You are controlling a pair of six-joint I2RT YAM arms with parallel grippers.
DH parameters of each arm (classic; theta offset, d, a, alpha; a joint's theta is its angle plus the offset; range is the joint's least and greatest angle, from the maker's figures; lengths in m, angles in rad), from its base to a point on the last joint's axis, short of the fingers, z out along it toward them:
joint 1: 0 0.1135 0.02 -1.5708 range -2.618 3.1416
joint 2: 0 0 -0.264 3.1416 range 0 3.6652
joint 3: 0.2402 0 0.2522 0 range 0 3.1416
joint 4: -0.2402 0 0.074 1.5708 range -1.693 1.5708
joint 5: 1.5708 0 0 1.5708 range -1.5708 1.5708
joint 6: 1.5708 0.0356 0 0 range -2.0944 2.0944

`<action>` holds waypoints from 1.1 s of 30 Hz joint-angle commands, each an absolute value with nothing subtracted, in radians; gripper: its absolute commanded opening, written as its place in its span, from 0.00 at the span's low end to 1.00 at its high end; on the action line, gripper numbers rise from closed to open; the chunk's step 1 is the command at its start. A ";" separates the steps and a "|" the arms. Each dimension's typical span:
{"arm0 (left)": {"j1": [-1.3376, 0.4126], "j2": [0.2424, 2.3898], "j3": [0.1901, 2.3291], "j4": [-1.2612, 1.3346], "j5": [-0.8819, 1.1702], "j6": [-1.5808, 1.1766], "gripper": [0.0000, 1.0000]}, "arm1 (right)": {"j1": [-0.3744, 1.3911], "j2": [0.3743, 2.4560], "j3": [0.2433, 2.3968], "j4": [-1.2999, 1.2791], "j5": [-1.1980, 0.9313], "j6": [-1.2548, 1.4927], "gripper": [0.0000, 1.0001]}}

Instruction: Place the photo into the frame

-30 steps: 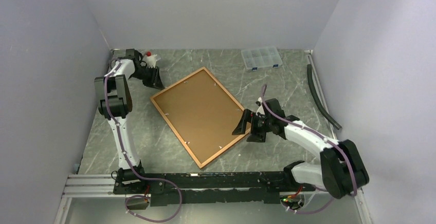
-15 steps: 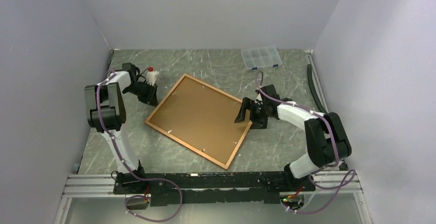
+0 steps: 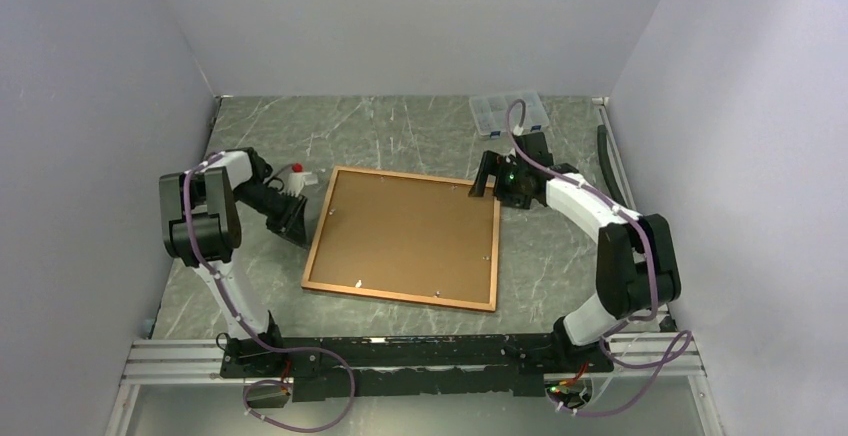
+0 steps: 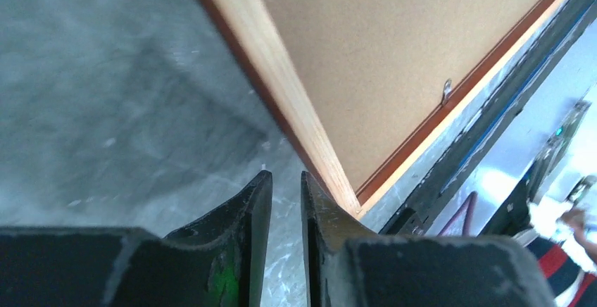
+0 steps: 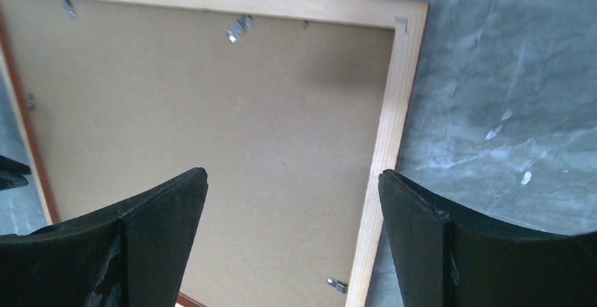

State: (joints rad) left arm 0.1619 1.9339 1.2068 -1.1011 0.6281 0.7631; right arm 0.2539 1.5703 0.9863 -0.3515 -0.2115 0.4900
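Top external view: the frame (image 3: pixel 405 237) is lying back-up on the surface (image 3: pixel 400 131) between both claws. The right claw (image 3: pixel 492 178), gaping wide, and the left claw (image 3: pixel 296 218), nearly closed, should be squared gently against opposite edges.

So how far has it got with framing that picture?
The frame lies face down on the table, brown backing board seated under its clips. No photo shows, so nothing confirms it's inside. Both hands, left and right, sit at opposite edges, gripping nothing.
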 commanded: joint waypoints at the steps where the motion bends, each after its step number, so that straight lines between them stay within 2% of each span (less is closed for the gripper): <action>1: 0.238 1.889 1.314 -1.115 0.728 0.681 0.29 | 0.303 1.507 1.069 -0.339 -0.142 0.519 0.96; 6: 0.248 1.981 1.390 -1.081 0.885 0.554 0.32 | 0.456 1.590 1.139 -0.187 -0.221 0.625 0.94; 11: 0.226 2.079 1.397 -1.046 0.923 0.504 0.31 | 0.641 1.847 1.358 -0.099 -0.315 0.711 0.87; 15: 0.226 2.088 1.380 -1.027 0.937 0.498 0.27 | 0.727 2.031 1.537 -0.063 -0.335 0.758 0.87; 24: 0.225 2.082 1.317 -0.966 0.908 0.481 0.20 | 0.822 2.278 1.770 -0.003 -0.413 0.841 0.84; 33: 0.225 2.063 1.284 -0.927 0.890 0.473 0.17 | 0.840 2.345 1.786 0.031 -0.425 0.884 0.83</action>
State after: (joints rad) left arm 0.2306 2.0949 1.3067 -0.9695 0.9169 0.4732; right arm 0.8391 2.3318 1.7527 -0.0460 -0.4068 0.8474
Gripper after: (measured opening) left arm 0.181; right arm 0.838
